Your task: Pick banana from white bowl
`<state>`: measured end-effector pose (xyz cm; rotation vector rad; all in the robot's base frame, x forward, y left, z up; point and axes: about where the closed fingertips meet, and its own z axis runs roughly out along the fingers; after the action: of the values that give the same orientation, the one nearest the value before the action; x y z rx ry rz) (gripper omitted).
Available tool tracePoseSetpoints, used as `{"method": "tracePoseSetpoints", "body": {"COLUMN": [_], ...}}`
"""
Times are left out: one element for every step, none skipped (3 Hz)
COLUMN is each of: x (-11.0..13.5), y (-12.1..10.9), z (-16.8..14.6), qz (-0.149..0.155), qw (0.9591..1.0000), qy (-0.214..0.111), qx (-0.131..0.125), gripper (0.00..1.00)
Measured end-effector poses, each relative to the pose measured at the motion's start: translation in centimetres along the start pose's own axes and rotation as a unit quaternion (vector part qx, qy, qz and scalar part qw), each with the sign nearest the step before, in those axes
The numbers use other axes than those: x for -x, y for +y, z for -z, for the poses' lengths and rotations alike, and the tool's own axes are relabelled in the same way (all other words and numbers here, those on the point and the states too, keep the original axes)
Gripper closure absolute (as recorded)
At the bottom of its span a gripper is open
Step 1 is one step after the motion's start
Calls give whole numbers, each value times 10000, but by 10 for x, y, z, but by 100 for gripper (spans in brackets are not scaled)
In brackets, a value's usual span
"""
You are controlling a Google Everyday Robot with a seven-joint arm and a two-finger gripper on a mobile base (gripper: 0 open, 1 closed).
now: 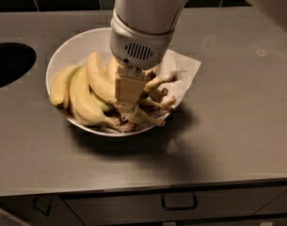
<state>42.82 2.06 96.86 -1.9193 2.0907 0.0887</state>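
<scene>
Bananas (84, 95), yellow, brown-stemmed, beneath gripper (127, 113) in white bowl (72, 48)

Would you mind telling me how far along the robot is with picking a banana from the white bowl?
Done: the approach; the gripper sits at the top of the pile in the white bowl, at the stem ends of the bananas. In hand: taking hold of one, though whether it grips cannot be told. Left: the lift; every banana lies in the bowl, none raised above the rim.
</scene>
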Motion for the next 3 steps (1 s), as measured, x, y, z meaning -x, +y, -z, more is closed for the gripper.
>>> {"method": "tracePoseSetpoints", "body": {"x": [3,5,6], "y": [3,6,9], "z": [0,-2,-5], "qz": [13,13,-5], "qw": [10000,10000,10000], "qy": [-2,-3,-17], "qx": [0,21,62], "gripper": [50,49,50]}}
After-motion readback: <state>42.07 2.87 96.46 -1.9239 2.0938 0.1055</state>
